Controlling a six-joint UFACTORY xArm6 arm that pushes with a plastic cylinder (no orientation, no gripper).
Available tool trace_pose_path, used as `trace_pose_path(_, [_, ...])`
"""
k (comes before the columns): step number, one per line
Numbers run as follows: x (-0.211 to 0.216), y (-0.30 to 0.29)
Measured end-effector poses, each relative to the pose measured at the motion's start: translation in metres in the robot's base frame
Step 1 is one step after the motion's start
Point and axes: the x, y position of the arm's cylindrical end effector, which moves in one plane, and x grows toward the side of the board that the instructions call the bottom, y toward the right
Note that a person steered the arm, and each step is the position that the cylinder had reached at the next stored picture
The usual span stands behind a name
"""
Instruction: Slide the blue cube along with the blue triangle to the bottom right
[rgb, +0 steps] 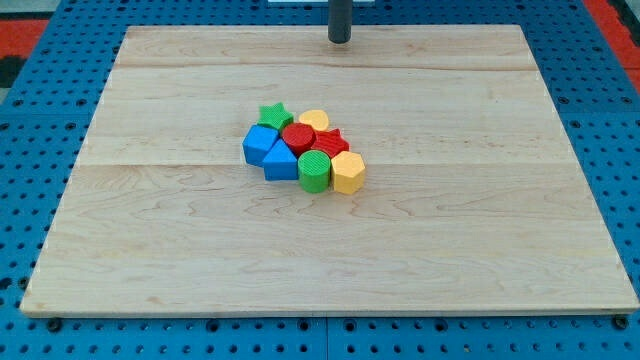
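Observation:
The blue cube and the blue triangle lie side by side at the left of a tight cluster near the middle of the wooden board. The cube is at the cluster's left edge; the triangle touches it on its lower right. My tip is at the view's top, near the board's far edge, well above and to the right of the cluster and touching no block.
The cluster also holds a green star, a yellow heart-shaped block, a red cylinder, a red star, a green cylinder and a yellow hexagon. Blue pegboard surrounds the board.

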Motion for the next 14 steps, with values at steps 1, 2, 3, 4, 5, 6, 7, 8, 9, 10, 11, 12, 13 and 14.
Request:
trace_pose_path(1, [0.000,0.000])
trace_pose_path(2, [0.002,0.001])
trace_pose_path(3, [0.005,0.000])
trace_pose_path(4, [0.012,0.001])
trace_pose_path(5, [0.059,-0.015])
trace_pose_path(6, [0.059,-0.094])
trace_pose_path(7, [0.118,-0.109])
trace_pose_path(8, [0.128,-0.122])
trace_pose_path(9, [0.170,-0.114])
trace_pose_path(10, [0.180,-0.112])
trace_pose_path(11, [0.196,-0.111])
trace_pose_path(12, [0.223,-0.089])
trace_pose_path(13, [0.232,-0.097])
trace_pose_path(14, [0.232,-0.100])
